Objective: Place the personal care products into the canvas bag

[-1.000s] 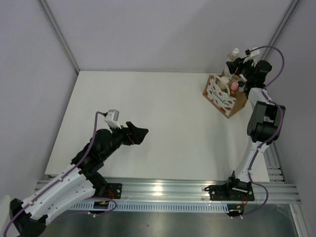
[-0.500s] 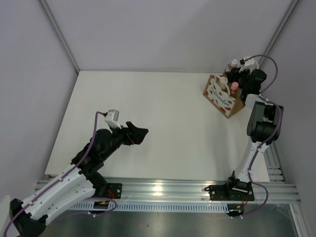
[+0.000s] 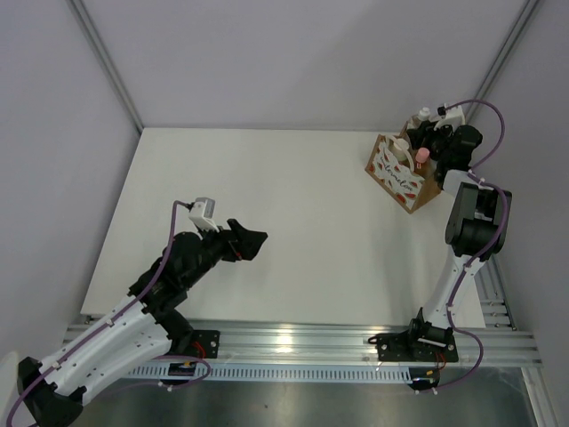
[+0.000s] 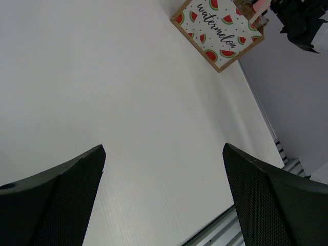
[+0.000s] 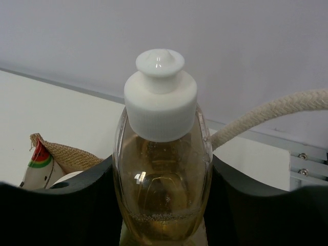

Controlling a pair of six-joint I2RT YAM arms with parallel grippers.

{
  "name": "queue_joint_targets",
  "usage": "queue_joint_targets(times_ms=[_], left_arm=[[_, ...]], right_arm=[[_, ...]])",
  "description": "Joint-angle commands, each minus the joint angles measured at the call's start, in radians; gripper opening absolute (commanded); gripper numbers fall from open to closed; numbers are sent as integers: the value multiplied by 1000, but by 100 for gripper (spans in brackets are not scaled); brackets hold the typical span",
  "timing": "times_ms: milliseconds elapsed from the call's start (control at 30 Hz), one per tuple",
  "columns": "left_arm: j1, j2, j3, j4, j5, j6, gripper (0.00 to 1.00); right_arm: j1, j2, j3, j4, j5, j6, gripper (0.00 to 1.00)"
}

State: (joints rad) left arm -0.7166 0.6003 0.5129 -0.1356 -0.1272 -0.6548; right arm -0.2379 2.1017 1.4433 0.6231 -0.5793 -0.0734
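right gripper with flask, seemingly over bag

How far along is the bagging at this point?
Done: a pink-capped bottle stands in the bag; no bottle shows on the table. In hand: the right gripper grips the amber flask at the bag's far side. Remaining: lower and release it. The left gripper idles open.

Bottom of amber flask off-frame

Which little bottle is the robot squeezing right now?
The amber bottle with the white cap, pinched in the right gripper at the canvas bag. The pink-capped bottle sits inside the bag, untouched.
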Motion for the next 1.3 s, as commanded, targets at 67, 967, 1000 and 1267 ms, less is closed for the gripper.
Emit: queue_joint_targets(times_ms=[67, 967, 1000, 1267], left_arm=[[3, -13, 22, 31, 3, -8, 99], [3, 30, 36, 44, -34, 63, 99], [3, 33, 36, 51, -31, 79, 99], [2, 96, 56, 68, 1, 133, 99]], right_arm=[[-5, -80, 22, 168, 15, 46, 51], [110, -383, 29, -92, 378, 242, 78], [173, -405, 26, -121, 425, 236, 85], [561, -568, -61, -325, 869, 199, 99]])
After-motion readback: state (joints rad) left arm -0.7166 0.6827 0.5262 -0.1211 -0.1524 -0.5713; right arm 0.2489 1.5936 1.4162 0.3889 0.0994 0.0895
